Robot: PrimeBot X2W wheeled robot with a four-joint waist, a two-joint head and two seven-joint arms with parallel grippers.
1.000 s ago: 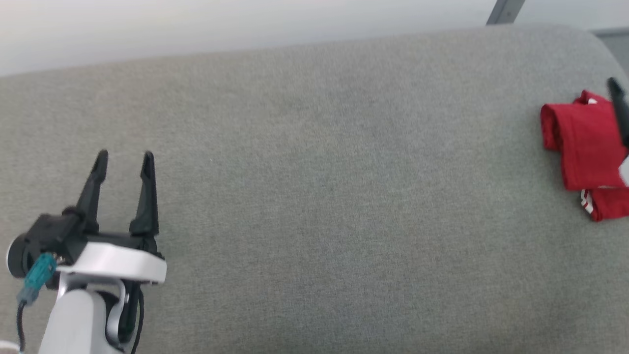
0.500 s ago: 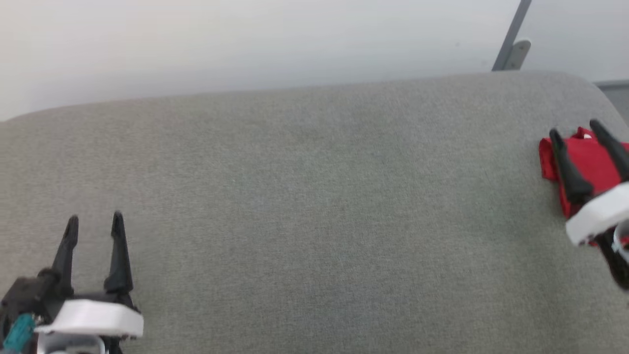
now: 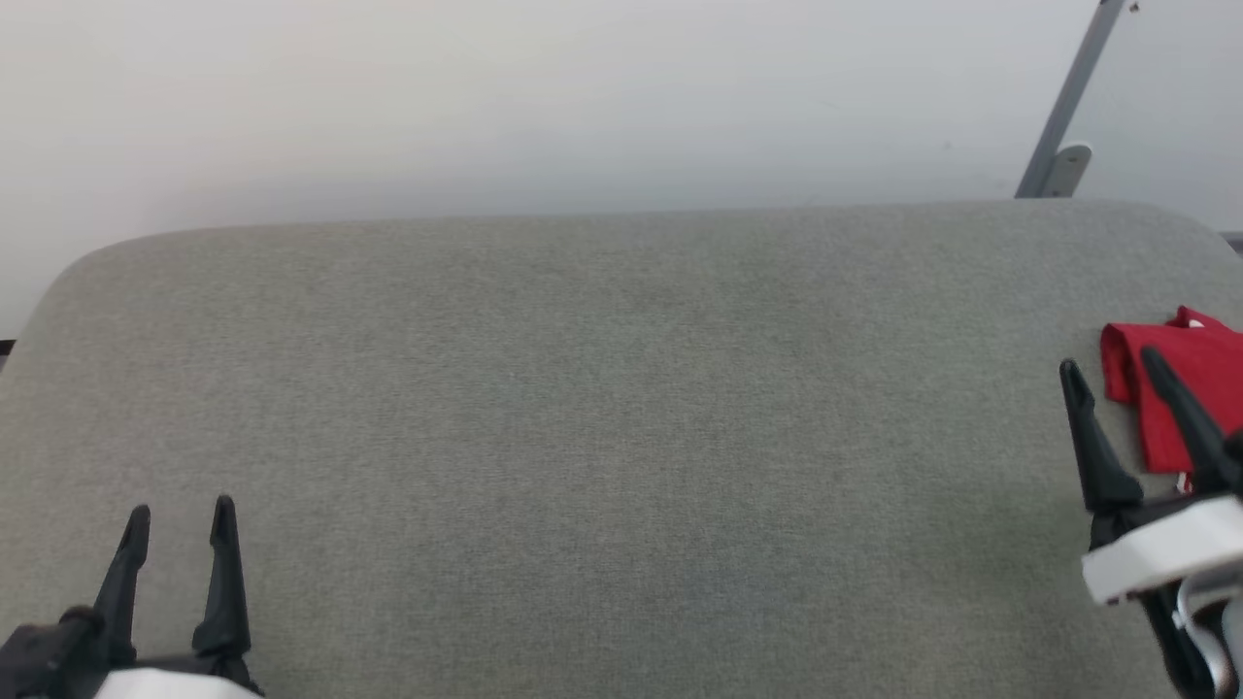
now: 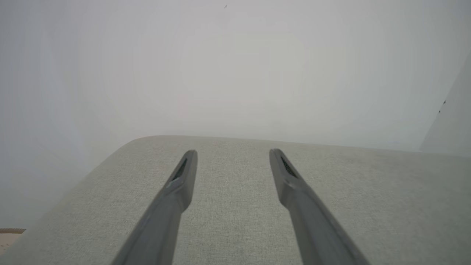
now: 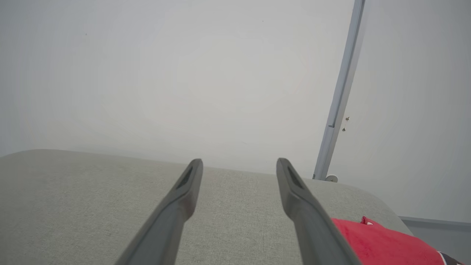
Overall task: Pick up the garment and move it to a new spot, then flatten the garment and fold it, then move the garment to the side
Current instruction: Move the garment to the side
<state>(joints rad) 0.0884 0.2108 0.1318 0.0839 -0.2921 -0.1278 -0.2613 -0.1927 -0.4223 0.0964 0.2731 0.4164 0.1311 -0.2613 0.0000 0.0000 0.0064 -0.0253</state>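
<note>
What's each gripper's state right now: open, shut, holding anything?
Left gripper: open, holding nothing, above the grey padded surface.
Right gripper: open, holding nothing; the folded red garment lies beside it.

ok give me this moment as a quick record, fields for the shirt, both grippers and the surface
surface: grey fabric-covered table, pale wall behind
shirt: red, folded, lying at the table's right edge, partly cut off in the head view
left gripper: jaws open, empty, over the near left of the table
right gripper: jaws open, empty, at the shirt's left edge; not touching it
other: grey metal post behind the table's right corner
task stage: shirt folded and lying at the side
</note>
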